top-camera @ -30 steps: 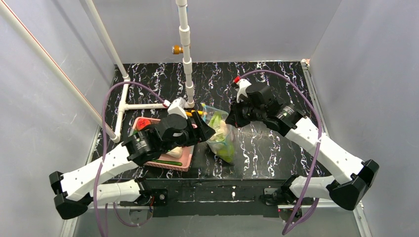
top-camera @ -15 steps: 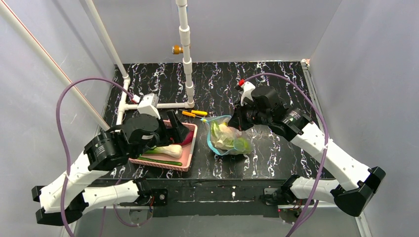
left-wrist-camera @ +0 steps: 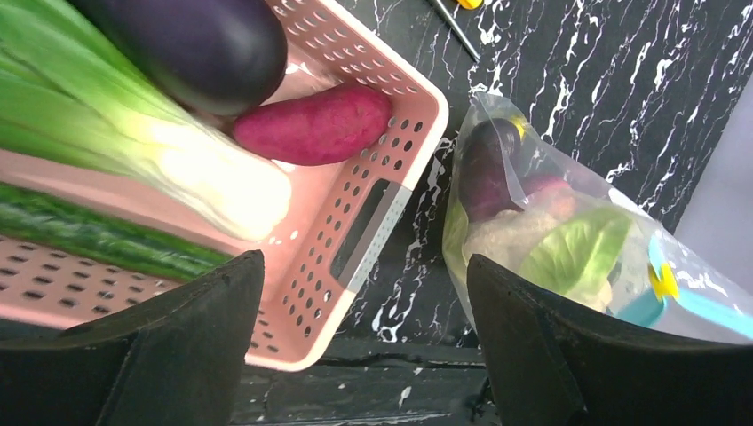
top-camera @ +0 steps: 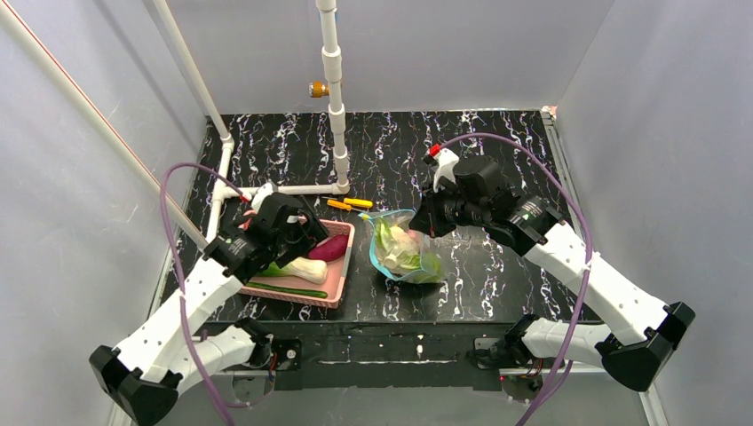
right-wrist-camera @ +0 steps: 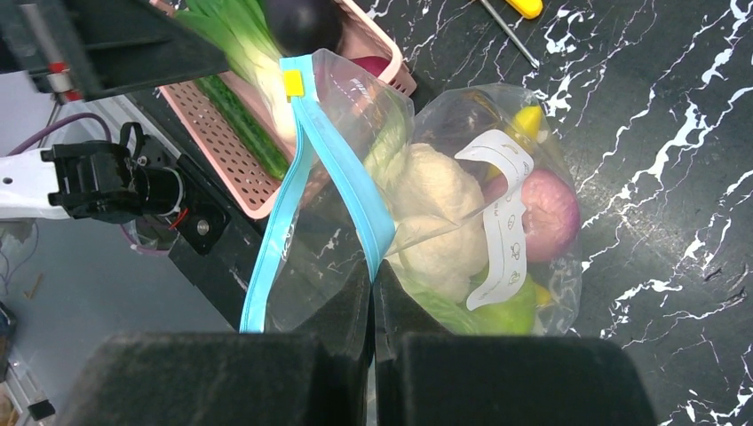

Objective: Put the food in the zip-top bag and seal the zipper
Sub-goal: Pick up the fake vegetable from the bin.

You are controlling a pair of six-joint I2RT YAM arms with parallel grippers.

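Pink basket (left-wrist-camera: pixel 404 133) sits under the left gripper (left-wrist-camera: pixel 362 266), jaws spread wide, beside the filled zip-top bag (right-wrist-camera: pixel 444 160). The right gripper (right-wrist-camera: pixel 373 284) is clamped on its zipper (right-wrist-camera: pixel 293 177); screwdrivers (top-camera: pixel 348 204) lie nearby.

Black table (top-camera: pixel 497 151) with white streaks. Pink basket (top-camera: pixel 336 286) with holes in walls, on left part, near front edge. Two yellow-handled screwdrivers (top-camera: pixel 359 202) flat on table just behind basket, side by side. White pipe (top-camera: pixel 336 106) upright at back middle, orange knob (top-camera: pixel 315 89) on its left side. Second white pipe (top-camera: pixel 297 189) flat on table. Slanted pipe (top-camera: pixel 191 67) going up at left. Grey walls (top-camera: pixel 444 53) all round.
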